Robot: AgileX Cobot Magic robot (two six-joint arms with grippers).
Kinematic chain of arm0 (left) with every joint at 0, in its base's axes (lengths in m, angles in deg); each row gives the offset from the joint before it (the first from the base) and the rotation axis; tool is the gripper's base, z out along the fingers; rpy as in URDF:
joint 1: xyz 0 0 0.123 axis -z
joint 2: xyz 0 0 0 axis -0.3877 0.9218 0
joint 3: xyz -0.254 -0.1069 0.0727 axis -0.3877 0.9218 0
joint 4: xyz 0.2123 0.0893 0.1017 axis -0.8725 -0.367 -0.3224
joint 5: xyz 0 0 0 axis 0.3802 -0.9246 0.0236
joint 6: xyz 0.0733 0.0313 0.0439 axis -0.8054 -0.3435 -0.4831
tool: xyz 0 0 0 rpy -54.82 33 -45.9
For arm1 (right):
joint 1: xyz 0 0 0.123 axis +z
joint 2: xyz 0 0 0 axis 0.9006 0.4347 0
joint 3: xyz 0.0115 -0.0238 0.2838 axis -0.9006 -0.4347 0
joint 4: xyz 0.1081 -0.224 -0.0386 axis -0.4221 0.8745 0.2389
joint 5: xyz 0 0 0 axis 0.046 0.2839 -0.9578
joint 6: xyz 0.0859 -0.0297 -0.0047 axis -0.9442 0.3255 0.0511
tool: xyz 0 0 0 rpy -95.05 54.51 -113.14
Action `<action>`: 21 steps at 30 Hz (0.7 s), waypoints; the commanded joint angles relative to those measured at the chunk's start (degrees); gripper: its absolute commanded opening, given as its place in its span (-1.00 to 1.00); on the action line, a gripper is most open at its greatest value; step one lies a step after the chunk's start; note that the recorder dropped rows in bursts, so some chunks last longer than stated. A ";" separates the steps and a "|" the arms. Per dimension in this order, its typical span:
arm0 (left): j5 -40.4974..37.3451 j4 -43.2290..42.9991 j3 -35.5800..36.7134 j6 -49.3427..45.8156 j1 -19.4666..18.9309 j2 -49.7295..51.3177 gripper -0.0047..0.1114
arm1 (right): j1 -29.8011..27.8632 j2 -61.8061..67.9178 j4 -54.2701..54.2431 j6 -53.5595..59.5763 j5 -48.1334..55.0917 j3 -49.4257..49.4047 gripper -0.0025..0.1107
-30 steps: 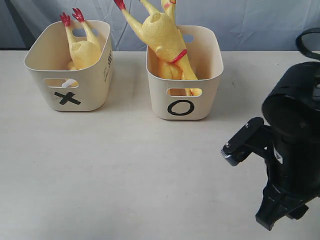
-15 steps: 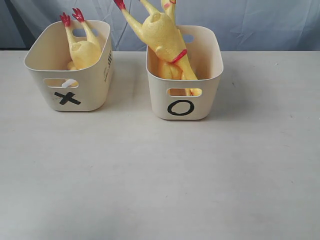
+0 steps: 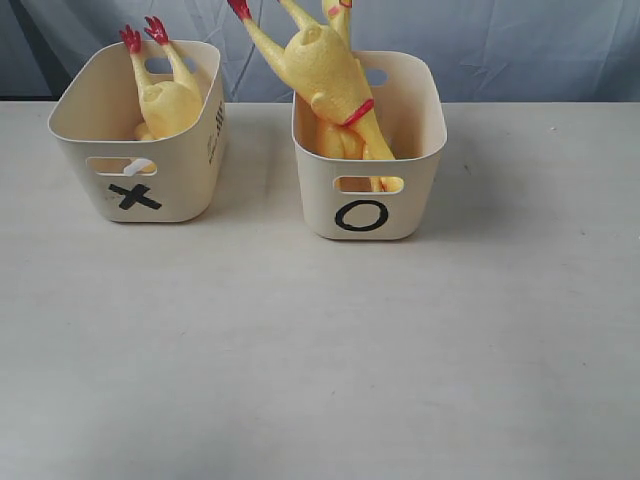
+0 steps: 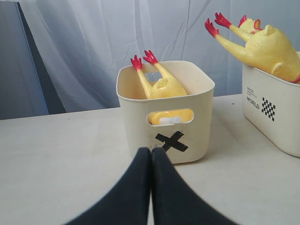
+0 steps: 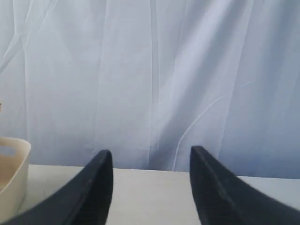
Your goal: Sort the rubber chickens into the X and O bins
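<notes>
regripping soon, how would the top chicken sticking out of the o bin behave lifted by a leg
The long yellow rubber chicken probably flexes: held by one thin leg, its fat body would likely sag and swing. It leans on the rim of the cream plastic O bin, mostly above it, so a push could tip it out.

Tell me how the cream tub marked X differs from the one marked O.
The cream plastic X tub bears a black cross; the O tub a black ring. The X tub shows one yellow rubber chicken, mostly inside, red feet up. The O tub is fuller: its top chicken juts well above the rim. Both are upright, with oval handle cut-outs.
</notes>
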State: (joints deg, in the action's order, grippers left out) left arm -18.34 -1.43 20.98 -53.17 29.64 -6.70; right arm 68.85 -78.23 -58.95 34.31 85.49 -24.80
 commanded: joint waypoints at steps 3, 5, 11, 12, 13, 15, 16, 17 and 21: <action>0.58 0.39 -0.17 -0.01 0.10 -0.30 -0.92 | -10.68 -0.98 -25.40 14.89 -5.92 -6.07 -0.10; 0.58 0.39 -0.17 -0.01 0.10 -0.30 -0.92 | -11.91 -0.98 -31.26 20.58 -6.53 -8.97 -0.10; 0.58 0.39 -0.17 -0.01 0.10 -0.30 -0.92 | -11.91 -3.10 -30.85 23.50 -15.26 -18.13 -0.10; 0.58 0.39 -0.17 -0.01 0.10 -0.30 -0.92 | -11.91 -3.98 -30.85 23.14 -17.29 -20.07 -0.10; 0.58 0.39 -0.17 -0.01 0.10 -0.30 -0.92 | -11.91 -5.25 -30.97 22.45 -18.72 -21.89 -0.10; 0.58 0.39 -0.17 -0.01 0.10 -0.30 -0.92 | -11.91 -8.08 -31.12 19.63 -19.88 -24.87 -0.10; 0.58 0.39 -0.17 -0.01 0.10 -0.30 -0.92 | -11.91 -9.29 -31.12 18.39 -20.33 -26.59 -0.10; 0.58 0.39 -0.17 -0.01 0.10 -0.30 -0.92 | -11.91 -9.29 -31.12 18.12 -20.66 -27.68 -0.10; 0.58 0.39 -0.17 -0.01 0.10 -0.30 -0.92 | -11.24 -9.29 -31.12 18.12 -21.75 -30.65 -0.10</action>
State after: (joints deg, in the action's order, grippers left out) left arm -18.22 -1.43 20.98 -53.17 29.64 -6.70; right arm 57.19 -87.20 -90.06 53.00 65.35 -53.69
